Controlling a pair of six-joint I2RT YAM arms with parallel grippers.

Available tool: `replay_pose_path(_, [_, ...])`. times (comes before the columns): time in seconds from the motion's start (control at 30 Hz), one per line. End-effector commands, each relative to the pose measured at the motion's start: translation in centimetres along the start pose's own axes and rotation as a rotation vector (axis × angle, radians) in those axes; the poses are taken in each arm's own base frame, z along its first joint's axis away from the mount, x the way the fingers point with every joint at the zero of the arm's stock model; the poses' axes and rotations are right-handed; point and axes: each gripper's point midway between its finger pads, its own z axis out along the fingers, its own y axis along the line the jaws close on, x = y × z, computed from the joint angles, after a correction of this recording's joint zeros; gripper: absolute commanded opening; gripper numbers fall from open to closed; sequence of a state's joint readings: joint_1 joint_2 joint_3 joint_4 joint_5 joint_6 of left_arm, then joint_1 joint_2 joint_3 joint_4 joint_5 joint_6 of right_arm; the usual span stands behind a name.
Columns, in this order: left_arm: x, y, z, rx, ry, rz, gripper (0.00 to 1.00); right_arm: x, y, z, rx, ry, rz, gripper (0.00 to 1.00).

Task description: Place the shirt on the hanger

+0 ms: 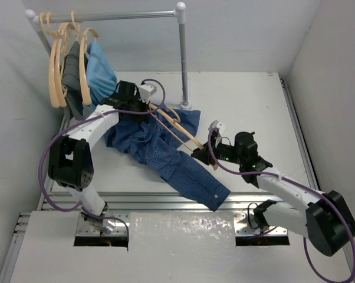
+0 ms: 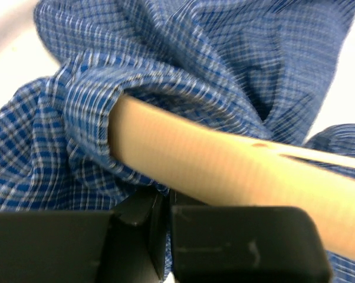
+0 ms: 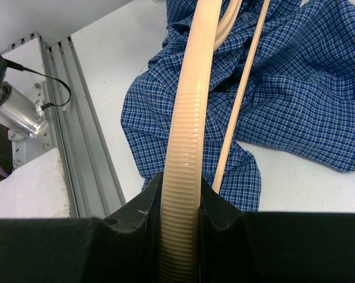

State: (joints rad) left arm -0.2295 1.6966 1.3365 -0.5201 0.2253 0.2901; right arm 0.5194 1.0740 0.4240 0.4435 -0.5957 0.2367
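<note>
The right gripper [image 3: 180, 203], its arm stretched low from the near right, is clamped on the ribbed arm of the pale peach-tan curved hanger [image 3: 189, 112], which slants across the dark blue finely checked shirt [image 3: 301, 88] crumpled on the white table [image 1: 248, 100]. The left gripper [image 2: 166, 206], its arm bent in from the left, has its jaws together at a shirt fold wrapping the hanger's far end. Behind, a metal rail [image 1: 124, 16] carries spare peach hangers [image 1: 55, 76], a light-blue garment [image 1: 101, 73] and a dark grey garment [image 1: 74, 65].

The white tabletop [image 1: 248, 100] carries a dark blue checked shirt [image 1: 143, 141], crumpled left of centre. One long sleeve [image 1: 192, 174] stretches toward the near edge, its cuff reaching the aluminium rail [image 1: 166, 201]. A grey rack post [image 1: 183, 59] stands just behind the shirt.
</note>
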Motion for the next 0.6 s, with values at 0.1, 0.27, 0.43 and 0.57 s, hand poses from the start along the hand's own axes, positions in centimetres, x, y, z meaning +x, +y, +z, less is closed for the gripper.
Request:
replay_pose_path(0.1, [-5.5, -2.8, -4.5, 0.094, -0.173, 0.025, 0.00, -4.6, 2.1, 1.0, -0.141, -0.142, -0.107, 0.00])
replay_pose_path(0.27, [-6.2, -2.6, -6.9, 0.063, -0.202, 0.084, 0.00, -4.8, 3.0, 1.4, -0.213, -0.133, -0.079, 0.00])
replay_pose_path(0.43, [-7.2, -1.8, -9.3, -0.012, -0.241, 0.112, 0.00, -3.5, 3.5, 1.2, -0.245, -0.088, -0.066, 0.00])
replay_pose_path(0.57, [-7.9, -1.5, -11.3, -0.046, -0.261, 0.124, 0.00, -3.3, 4.2, 1.4, -0.305, -0.051, -0.043, 0.00])
